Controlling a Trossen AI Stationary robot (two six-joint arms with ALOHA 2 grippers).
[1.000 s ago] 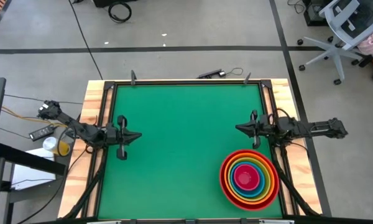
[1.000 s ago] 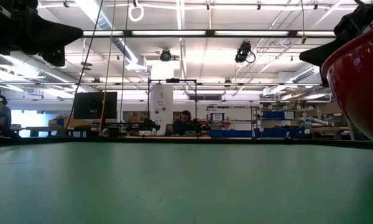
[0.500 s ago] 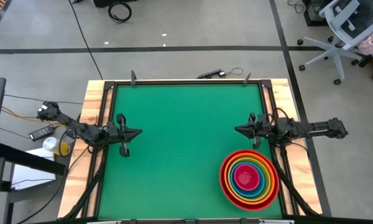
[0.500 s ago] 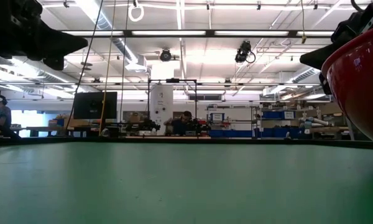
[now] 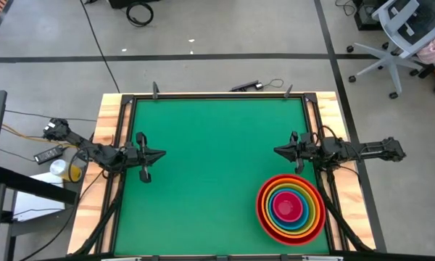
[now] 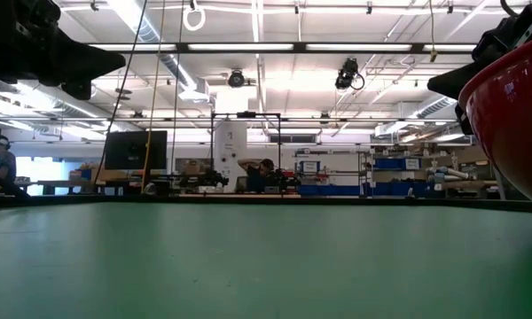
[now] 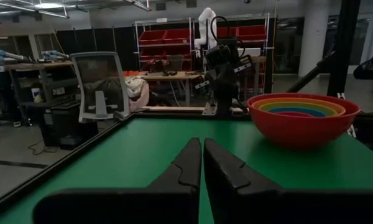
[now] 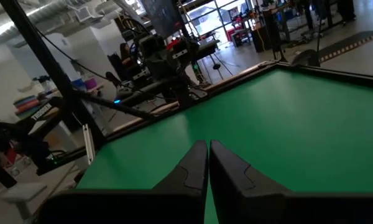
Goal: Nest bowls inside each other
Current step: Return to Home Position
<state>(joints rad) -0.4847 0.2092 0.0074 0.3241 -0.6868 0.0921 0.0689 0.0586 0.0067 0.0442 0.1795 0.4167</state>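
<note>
Green matte table (image 5: 203,167) bears glossy round nested bowls (image 5: 291,207).

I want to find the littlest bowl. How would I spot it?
Look at the big green table, at the corner near the right gripper, where a stack of rainbow bowls sits. The littlest is the pink bowl in the very middle. Every other bowl wraps around it, and it alone has nothing inside.

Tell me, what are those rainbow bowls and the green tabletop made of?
The bowls look like glossy plastic: the red outer bowl carries bright highlights. The green tabletop looks matte, maybe a felt or rubber mat; no sharp reflections show.
</note>
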